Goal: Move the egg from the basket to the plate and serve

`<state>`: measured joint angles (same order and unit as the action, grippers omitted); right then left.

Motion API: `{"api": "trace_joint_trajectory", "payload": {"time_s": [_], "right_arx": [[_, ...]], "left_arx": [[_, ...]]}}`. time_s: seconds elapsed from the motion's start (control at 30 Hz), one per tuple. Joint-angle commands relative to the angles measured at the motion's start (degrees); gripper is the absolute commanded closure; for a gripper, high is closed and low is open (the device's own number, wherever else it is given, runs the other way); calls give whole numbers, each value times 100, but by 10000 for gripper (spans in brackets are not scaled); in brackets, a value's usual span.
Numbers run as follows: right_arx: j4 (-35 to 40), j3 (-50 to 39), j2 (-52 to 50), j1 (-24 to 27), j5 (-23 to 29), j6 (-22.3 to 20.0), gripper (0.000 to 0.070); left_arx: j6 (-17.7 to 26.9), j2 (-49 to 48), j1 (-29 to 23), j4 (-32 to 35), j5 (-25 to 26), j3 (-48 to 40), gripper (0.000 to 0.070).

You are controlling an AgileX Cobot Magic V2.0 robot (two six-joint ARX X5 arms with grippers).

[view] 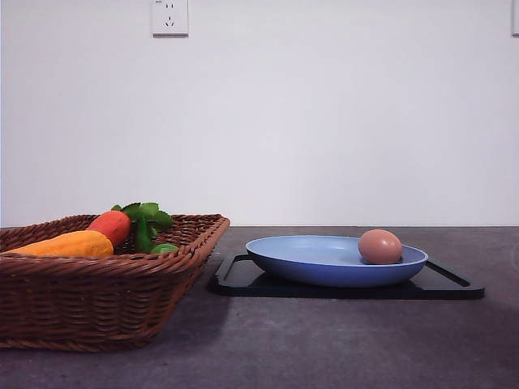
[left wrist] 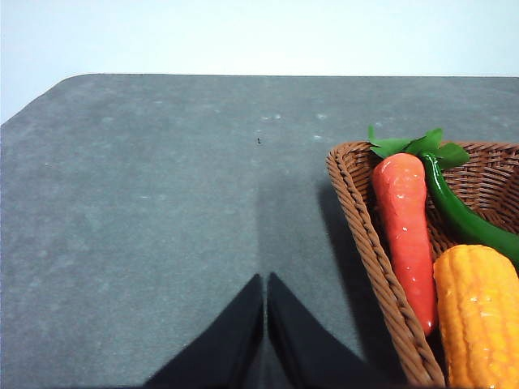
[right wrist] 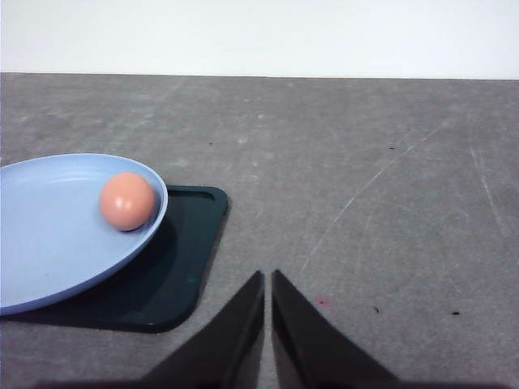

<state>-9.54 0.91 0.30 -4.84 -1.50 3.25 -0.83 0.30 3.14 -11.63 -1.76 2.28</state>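
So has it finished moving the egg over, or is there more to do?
The transfer looks done: the egg lies in the blue plate, near its rim, on the black tray. Nothing is in hand; the left pincer and right pincer are both shut and empty. The basket holds only toy vegetables. Serving may remain.

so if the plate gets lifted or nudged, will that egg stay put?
Probably not reliably. The egg is smooth and rounded, resting loose near the rim of the shallow plate, so a tilt would likely roll it. The low rim may not stop it. Its shell looks matte, yet probably fragile.
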Motion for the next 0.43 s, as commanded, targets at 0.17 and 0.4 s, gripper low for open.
{"api": "trace_joint_trajectory", "payload": {"time_s": [0.17,0.4], "right_arx": [[52,-37,-9,-4,2,55,700],[51,-37,-9,-6,2,57,700]], "left_arx": [[-5,-13,-7,-34,-20,-87,700],[-5,-13,-7,-36,-20,-87,700]]}}
